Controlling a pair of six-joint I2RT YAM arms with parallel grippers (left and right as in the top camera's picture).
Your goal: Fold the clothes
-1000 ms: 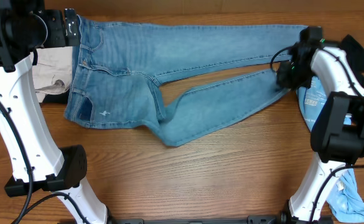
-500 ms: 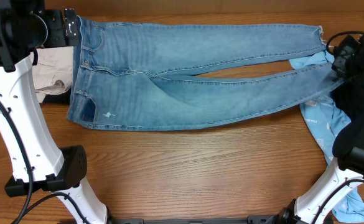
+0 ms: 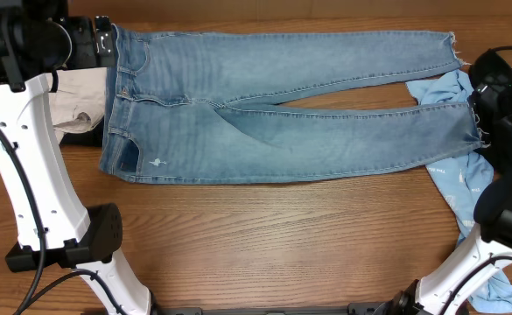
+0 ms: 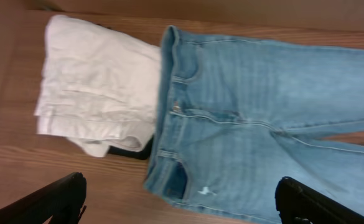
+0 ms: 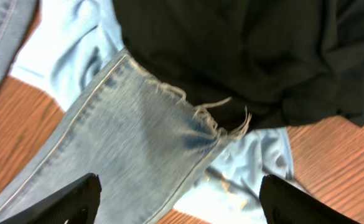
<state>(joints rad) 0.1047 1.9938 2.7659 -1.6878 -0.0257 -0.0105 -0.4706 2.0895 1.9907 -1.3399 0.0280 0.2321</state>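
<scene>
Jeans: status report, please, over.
Left pincer open, empty. Right pincer open over the frayed hem. Jeans flat, legs stretched out, not yet folded. Cyan T-shirt under that hem; beige trousers against the waistband.

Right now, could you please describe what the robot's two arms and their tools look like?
The left arm and the right arm both have smooth white links joined by bulky black joint housings, with thin black cables running alongside. The left tool and the right tool each have two matte black, blunt fingers. No markings are visible.
</scene>
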